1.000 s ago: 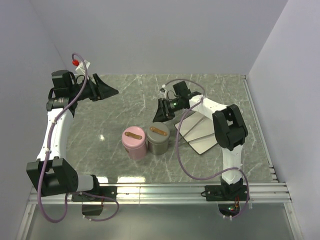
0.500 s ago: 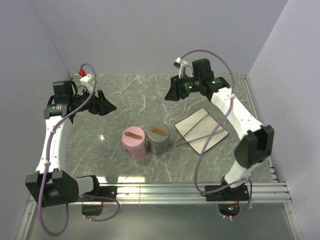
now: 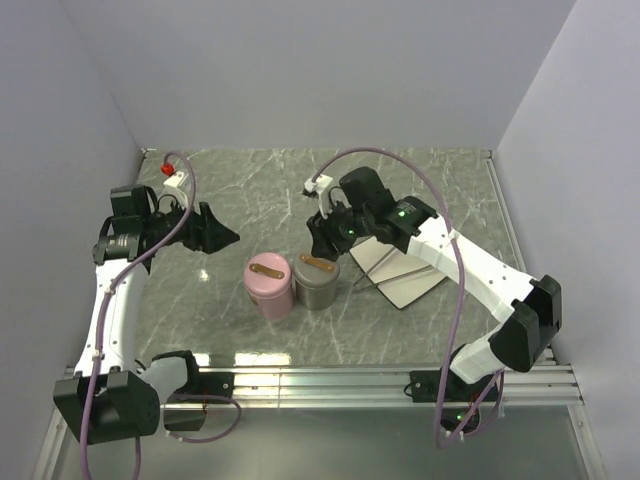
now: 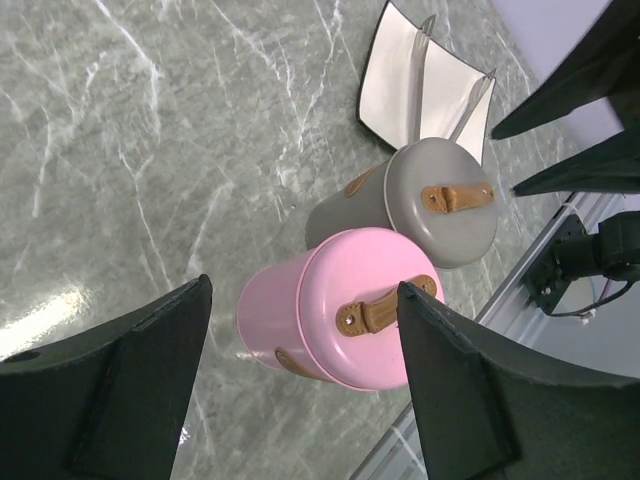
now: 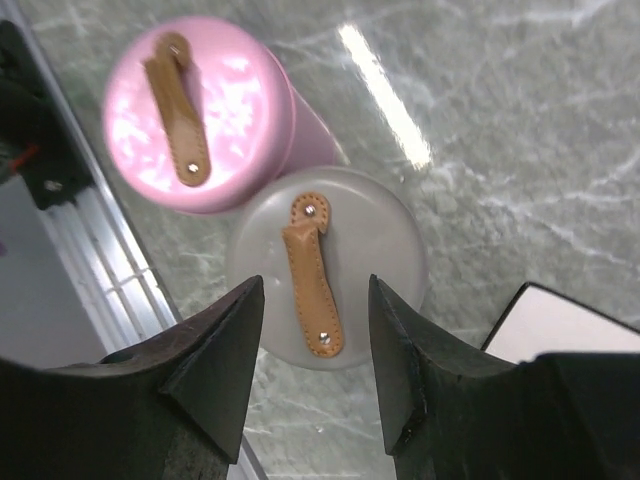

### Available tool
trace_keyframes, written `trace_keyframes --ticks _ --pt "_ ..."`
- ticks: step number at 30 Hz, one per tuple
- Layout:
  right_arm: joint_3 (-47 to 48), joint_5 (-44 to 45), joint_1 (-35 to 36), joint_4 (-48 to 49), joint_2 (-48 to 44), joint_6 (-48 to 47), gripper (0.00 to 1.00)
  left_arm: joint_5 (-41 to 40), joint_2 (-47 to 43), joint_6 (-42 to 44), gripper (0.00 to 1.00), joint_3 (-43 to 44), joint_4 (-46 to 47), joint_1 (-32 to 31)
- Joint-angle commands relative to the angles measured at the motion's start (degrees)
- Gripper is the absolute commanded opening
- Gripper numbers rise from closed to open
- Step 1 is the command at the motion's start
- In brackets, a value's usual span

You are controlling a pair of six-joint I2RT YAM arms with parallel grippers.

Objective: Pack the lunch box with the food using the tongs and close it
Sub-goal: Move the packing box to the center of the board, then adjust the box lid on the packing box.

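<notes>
**Right arm over the grey tin, both lids on**

- Grey tin (image 3: 317,279) and pink tin (image 3: 268,285) stand touching, near mid-table, each capped with a lid bearing a tan strap handle.
- Tongs (image 3: 408,262) lie on a white mat (image 3: 415,285) just right of the grey tin. No food shows in any view; whether any sits inside the tins is hidden.
- Right gripper (image 5: 312,385) hangs directly above the grey lid (image 5: 325,265), jaws spread, nothing between them, the strap (image 5: 313,274) lined up in the gap.
- Left gripper (image 4: 300,390) hovers left of the tins, off the table, jaws wide apart and bare, looking down on the pink lid (image 4: 370,300).

Judgement: the step in hand looks like work on the grey lid. Lids on fits either tins about to be opened for packing, or tins packed and shut again; the pictures do not settle it. A grasp would need a straight descent, pinching across the strap's narrow width.
</notes>
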Motion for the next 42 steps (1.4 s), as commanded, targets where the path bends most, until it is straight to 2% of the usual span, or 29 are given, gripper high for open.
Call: trace_keyframes --ticks 1,5,15,20,23,24,27,28,30,34,37,42 --pt "-1.66 6.96 2.25 2.14 0.59 0.31 0.54 1.79 -2.49 -0.55 0.81 -0.12 2.65 0.10" --pt "-2.45 7.76 2.87 2.67 2.52 1.27 0.56 1.61 -3.46 -0.55 0.82 -0.65 2.66 0.10" --pt "-6.67 8.90 3.93 3.99 4.11 1.63 0.57 1.61 -6.10 9.20 0.83 -2.05 -0.77 -0.16" --pt "-5.18 8.72 4.10 2.23 3.14 1.45 0.57 1.00 -6.63 12.10 0.81 -2.76 -1.38 -0.95" --pt "-3.25 8.81 4.02 1.09 2.44 1.45 0.58 0.91 -5.05 18.68 0.78 -1.00 -6.38 -3.67" --pt "-2.72 8.55 4.02 0.83 1.74 1.45 0.58 0.39 -4.61 23.66 0.77 -0.56 -8.57 -5.07" --pt "-0.88 8.02 3.93 0.82 0.16 1.80 0.59 -5.21 -4.43 29.23 0.76 -0.47 -11.24 -12.80" --pt "0.08 7.85 3.93 0.82 -0.11 2.24 0.60 -6.81 -5.39 29.33 0.76 -1.43 -10.45 -15.69" --pt "1.06 7.67 3.40 0.47 -1.16 2.68 0.63 -10.32 -6.01 29.86 0.76 -1.96 -7.99 -17.47" --pt "3.16 6.62 0.86 -0.41 -2.22 3.64 0.66 -12.80 -4.00 32.49 0.75 0.40 -9.20 -21.24" --pt "3.43 3.47 -2.92 -1.37 -2.83 4.96 0.70 -15.43 -1.97 34.16 0.74 1.63 -10.09 -24.50" --pt "3.00 0.55 -8.54 -2.87 -3.71 6.19 0.71 -17.98 -0.22 33.11 0.74 1.29 -8.51 -28.63"
